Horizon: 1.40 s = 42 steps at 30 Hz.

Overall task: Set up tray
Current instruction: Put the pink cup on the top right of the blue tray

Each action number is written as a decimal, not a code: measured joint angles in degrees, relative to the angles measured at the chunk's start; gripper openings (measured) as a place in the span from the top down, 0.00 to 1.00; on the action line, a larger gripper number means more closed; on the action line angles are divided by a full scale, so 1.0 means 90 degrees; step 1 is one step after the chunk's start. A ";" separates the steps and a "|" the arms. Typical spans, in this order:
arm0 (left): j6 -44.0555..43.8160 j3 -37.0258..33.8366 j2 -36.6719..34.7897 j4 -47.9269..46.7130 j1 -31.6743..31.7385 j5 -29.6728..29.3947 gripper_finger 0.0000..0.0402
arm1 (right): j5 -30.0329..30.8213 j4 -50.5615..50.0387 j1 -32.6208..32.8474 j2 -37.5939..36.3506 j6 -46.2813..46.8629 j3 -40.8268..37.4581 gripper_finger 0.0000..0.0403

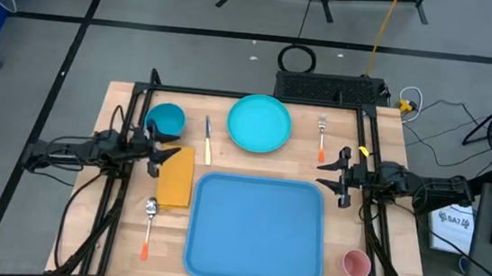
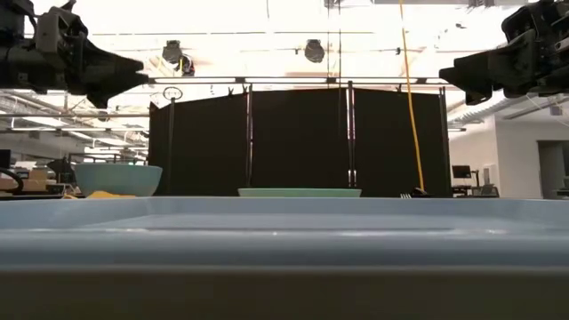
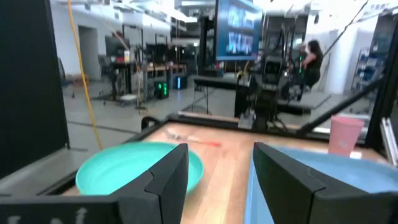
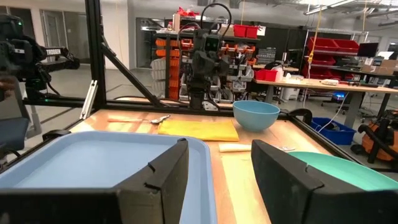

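Tray (image 1: 255, 230): lies flat in the middle of the table, toward the near edge; nothing rests on it.
Left gripper (image 1: 170, 153): hovers above the table's left side, over the napkin's (image 1: 176, 177) upper edge; fingers partly open, holding nothing.
Right gripper (image 1: 326, 173): hovers just beside the tray's right far corner; fingers partly open, holding nothing.
Plate (image 1: 259, 123): beyond the tray, apart from it.
Bowl (image 1: 165, 119): far left, beside the knife (image 1: 208, 142).
Fork (image 1: 321, 138): right of the plate.
Spoon (image 1: 148, 226): left of the tray.
Cup (image 1: 356, 265): right of the tray, near corner.
Progress: judged at the start; 0 items loaded.
Remaining: all 7 items appear left to place.
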 joint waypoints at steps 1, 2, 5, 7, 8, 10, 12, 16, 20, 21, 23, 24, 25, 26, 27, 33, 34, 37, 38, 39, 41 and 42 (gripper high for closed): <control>0.0000 0.0000 0.0000 0.0086 -0.0001 0.0000 0.54 | 0.0001 0.0038 0.0000 -0.0001 -0.0008 -0.0002 0.59; 0.0000 0.0000 0.0000 0.0162 -0.0001 0.0000 0.54 | 0.0002 0.0105 0.0001 0.0000 -0.0013 -0.0001 0.59; 0.0000 0.0000 0.0000 0.0411 0.0000 0.0000 0.54 | -0.0001 0.0248 0.0001 -0.0002 -0.0011 -0.0002 0.59; 0.0001 0.0005 0.0000 0.0508 0.0000 0.0000 0.54 | -0.0001 0.0252 0.0001 0.0000 -0.0011 0.0001 0.59; 0.0001 0.0005 0.0000 0.0517 -0.0001 -0.0005 0.54 | -0.0001 0.0252 0.0000 0.0000 -0.0011 -0.0001 0.59; 0.0000 0.0005 0.0000 0.0568 -0.0002 -0.0056 0.54 | -0.0001 0.0257 0.0001 0.0000 -0.0011 0.0000 0.59; 0.0002 0.0005 0.0000 0.0580 0.0000 -0.0056 0.54 | -0.0001 0.0257 0.0001 0.0000 -0.0013 0.0000 0.59; 0.0002 0.0005 0.0000 0.0568 0.0000 -0.0054 0.54 | -0.0001 0.0282 -0.0001 0.0000 -0.0016 -0.0001 0.59; 0.0002 0.0007 0.0000 0.0537 0.0000 -0.0053 0.54 | -0.0001 0.0303 -0.0001 -0.0001 0.0105 0.0001 0.59; 0.0002 0.0005 0.0000 0.0520 -0.0002 -0.0053 0.54 | -0.0001 0.0303 0.0001 0.0000 0.0235 -0.0001 0.59; -0.0012 0.0007 0.0000 0.0456 -0.0002 -0.0035 0.54 | -0.0001 0.0306 -0.0001 -0.0002 0.0494 -0.0002 0.59; -0.0023 0.0007 0.0000 0.0384 0.0000 -0.0008 0.54 | -0.0001 0.0327 0.0001 -0.0002 0.0557 0.0001 0.59; -0.0022 0.0007 0.0000 0.0280 -0.0001 -0.0005 0.54 | -0.0001 0.0387 -0.0002 0.0000 0.0580 0.0000 0.59; -0.0014 0.0007 0.0001 0.0188 0.0000 -0.0007 0.54 | -0.0001 0.0484 -0.0001 0.0000 0.0581 -0.0002 0.59; -0.0008 0.0007 0.0002 0.0128 -0.0002 -0.0021 0.54 | -0.0003 0.0557 -0.0002 -0.0002 0.0582 -0.0002 0.59; -0.0155 0.0007 0.0000 0.0042 0.0000 -0.0056 0.54 | 0.0005 0.1287 -0.0001 0.0016 0.0815 -0.0002 0.59; -0.0167 0.0007 0.0000 0.0042 -0.0002 -0.0058 0.54 | 0.0015 0.1618 0.0000 0.0094 0.1033 0.0000 0.59; -0.0174 0.0007 0.0000 0.0044 -0.0001 -0.0118 0.54 | -0.0114 0.2018 0.0022 0.0243 0.1768 0.0252 0.59; -0.0198 0.0007 0.0000 0.0043 0.0000 -0.0127 0.54 | -0.0221 0.1704 0.0052 0.0347 0.1960 0.0464 0.59; -0.0238 0.0007 0.0000 0.0042 0.0000 -0.0129 0.54 | -0.0319 0.1345 0.0091 0.0465 0.2117 0.0748 0.59; -0.0274 0.0007 0.0000 0.0042 -0.0001 -0.0131 0.54 | -0.0328 0.0243 0.0183 0.0781 0.2492 0.1470 0.59; -0.0274 0.0007 0.0000 0.0042 -0.0002 -0.0131 0.54 | -0.0311 -0.0402 0.0223 0.1033 0.2745 0.1862 0.59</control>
